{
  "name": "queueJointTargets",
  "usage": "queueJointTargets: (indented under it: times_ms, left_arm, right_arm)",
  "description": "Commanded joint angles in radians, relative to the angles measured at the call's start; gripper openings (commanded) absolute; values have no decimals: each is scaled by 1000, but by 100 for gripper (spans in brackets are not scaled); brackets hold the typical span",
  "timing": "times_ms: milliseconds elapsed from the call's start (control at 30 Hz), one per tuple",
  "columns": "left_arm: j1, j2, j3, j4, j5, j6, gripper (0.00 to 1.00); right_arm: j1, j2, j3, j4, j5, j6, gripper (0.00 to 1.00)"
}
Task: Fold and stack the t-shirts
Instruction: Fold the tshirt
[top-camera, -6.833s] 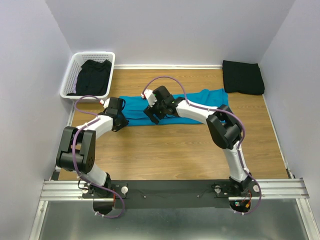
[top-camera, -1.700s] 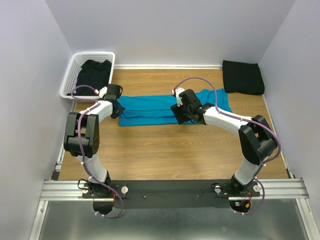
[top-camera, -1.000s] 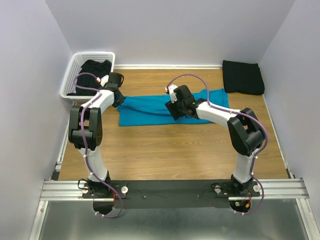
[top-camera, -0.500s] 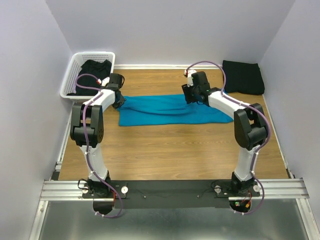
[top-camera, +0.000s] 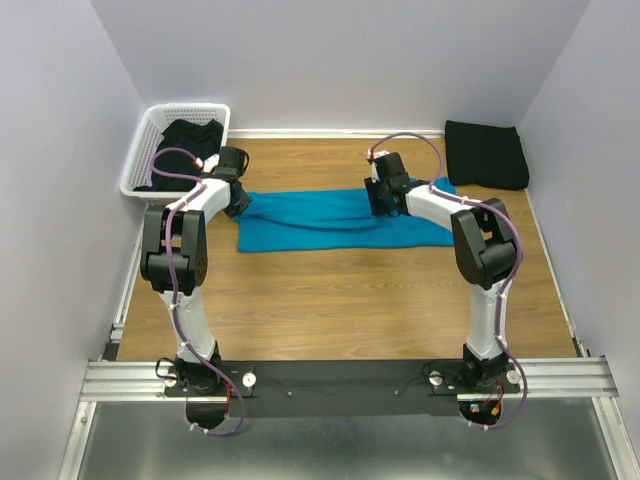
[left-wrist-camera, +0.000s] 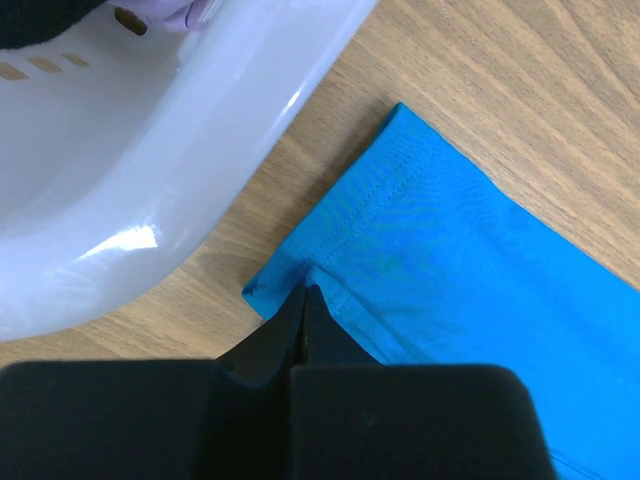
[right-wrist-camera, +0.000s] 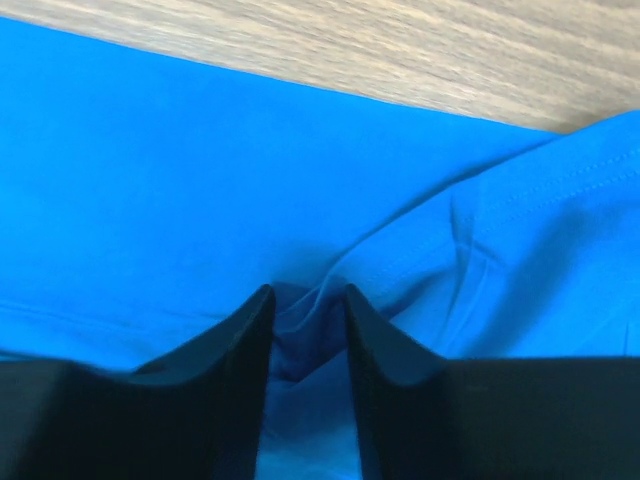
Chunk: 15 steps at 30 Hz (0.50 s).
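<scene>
The teal t-shirt (top-camera: 320, 222) lies as a long flat strip across the middle of the table. My left gripper (top-camera: 238, 201) is at its left end, shut on the hemmed corner of the teal t-shirt (left-wrist-camera: 480, 250), jaws pressed together (left-wrist-camera: 303, 291). My right gripper (top-camera: 386, 198) is on the shirt, in from its far edge, right of centre. Its jaws (right-wrist-camera: 307, 300) stand narrowly apart with a bunched fold of the teal t-shirt (right-wrist-camera: 200, 150) between them. A folded black t-shirt (top-camera: 486, 153) lies at the back right. Another black t-shirt (top-camera: 188, 150) is in the basket.
The white lattice basket (top-camera: 134, 176) stands at the back left, right beside my left gripper; its wall (left-wrist-camera: 150, 150) fills the upper left of the left wrist view. Walls enclose the table at the back and on both sides.
My right gripper moved from the shirt's middle to its far edge, then slightly left and down onto the fabric. The left gripper has held the left corner; the shirt lies flatter.
</scene>
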Motion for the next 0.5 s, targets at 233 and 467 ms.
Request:
queueJointTargets:
  times_ms: [233, 467]
  left_arm:
    - [7, -5, -16, 2, -23, 6, 1]
    - [9, -7, -17, 4, -25, 6, 1]
  right_arm:
    - [4, 14, 53, 2, 106, 18, 0]
    - [-28, -20, 90, 2, 207, 69, 1]
